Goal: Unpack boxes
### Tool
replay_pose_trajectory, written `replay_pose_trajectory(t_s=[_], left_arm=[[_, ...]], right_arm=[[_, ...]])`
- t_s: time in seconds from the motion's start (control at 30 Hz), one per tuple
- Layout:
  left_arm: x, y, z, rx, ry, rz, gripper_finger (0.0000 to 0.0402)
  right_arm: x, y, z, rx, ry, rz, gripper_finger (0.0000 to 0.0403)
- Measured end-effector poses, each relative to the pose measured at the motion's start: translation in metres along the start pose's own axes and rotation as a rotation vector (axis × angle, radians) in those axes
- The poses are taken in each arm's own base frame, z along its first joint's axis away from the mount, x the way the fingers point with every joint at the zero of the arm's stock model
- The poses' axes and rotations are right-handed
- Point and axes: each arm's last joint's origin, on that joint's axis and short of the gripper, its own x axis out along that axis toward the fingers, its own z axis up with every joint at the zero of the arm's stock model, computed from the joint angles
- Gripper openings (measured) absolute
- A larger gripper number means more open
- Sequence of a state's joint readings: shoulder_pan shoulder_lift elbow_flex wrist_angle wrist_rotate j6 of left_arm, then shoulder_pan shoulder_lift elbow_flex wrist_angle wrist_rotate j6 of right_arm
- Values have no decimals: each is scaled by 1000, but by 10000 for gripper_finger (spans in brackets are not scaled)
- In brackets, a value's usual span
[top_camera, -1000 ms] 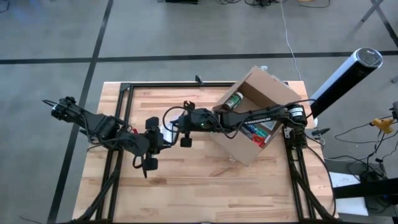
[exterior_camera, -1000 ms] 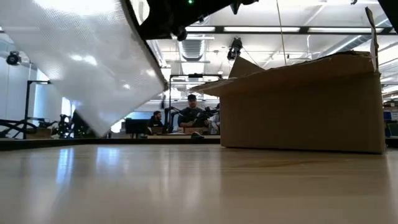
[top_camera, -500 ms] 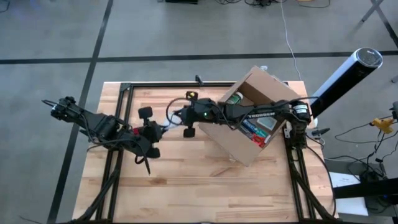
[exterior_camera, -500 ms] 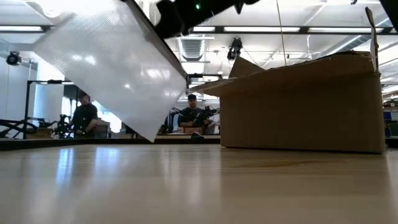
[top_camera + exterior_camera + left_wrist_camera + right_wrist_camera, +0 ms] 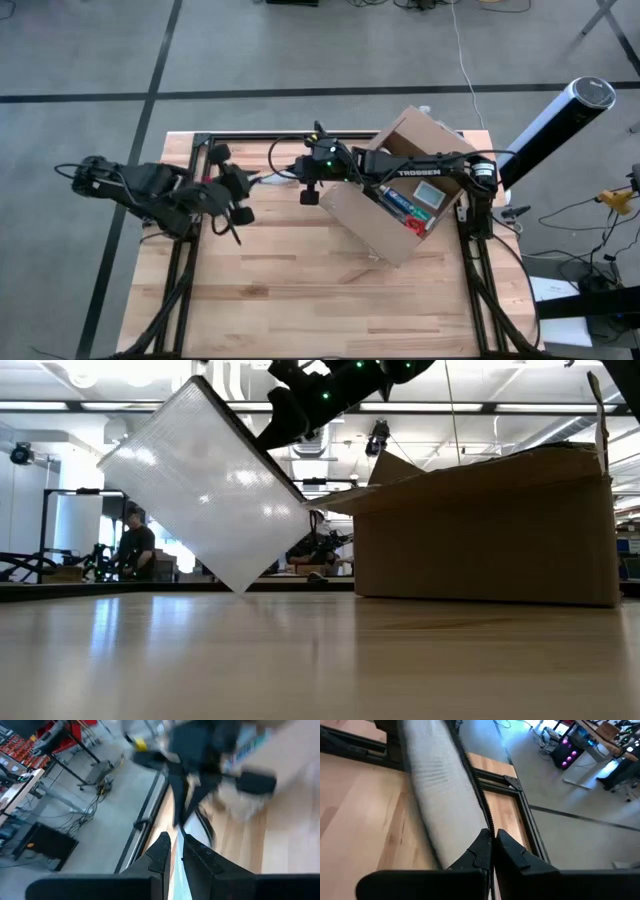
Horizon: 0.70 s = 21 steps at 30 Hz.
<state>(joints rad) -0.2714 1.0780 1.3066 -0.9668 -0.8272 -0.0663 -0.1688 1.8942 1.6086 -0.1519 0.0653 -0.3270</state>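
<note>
Pouch (image 5: pixel 205 490) transfer has progressed: my right gripper (image 5: pixel 492 837), clamped shut on its zip edge, holds it beside the box (image 5: pixel 405 185) at the table's right rear. My left gripper (image 5: pixel 175 842) pinches the same pouch.

Translucent white zip pouch (image 5: pixel 205 490), hung tilted above the wooden table (image 5: pixel 300 290), one corner lowest, near the tabletop; its dark zip edge (image 5: pixel 472 780) ran along one side; black metal frame (image 5: pixel 200 140) stood at the table's far edge; grey concrete floor (image 5: pixel 300 50) with dark lines lay around; silver-and-black cylinder (image 5: pixel 555 125) stood off the table's right side; person (image 5: pixel 135 545) stood in the room behind.
</note>
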Motion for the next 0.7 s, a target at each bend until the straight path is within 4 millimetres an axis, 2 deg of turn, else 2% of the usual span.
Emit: replay_pose_trajectory(t_s=[0.13, 0.37, 0.53, 0.7], left_arm=[[-9, 11, 9, -145, -117, -49, 34], [-20, 20, 21, -411, -255, -106, 35], [-14, 13, 27, -471, -259, -114, 43], [-2, 2, 33, -478, -250, -110, 72]], right_arm=[[-7, -3, 13, 130, -8, 91, 0], [-30, -11, 47, 202, 6, 165, 0], [-51, -19, 67, 196, 26, 175, 0], [-60, -16, 70, 201, 93, 216, 0]])
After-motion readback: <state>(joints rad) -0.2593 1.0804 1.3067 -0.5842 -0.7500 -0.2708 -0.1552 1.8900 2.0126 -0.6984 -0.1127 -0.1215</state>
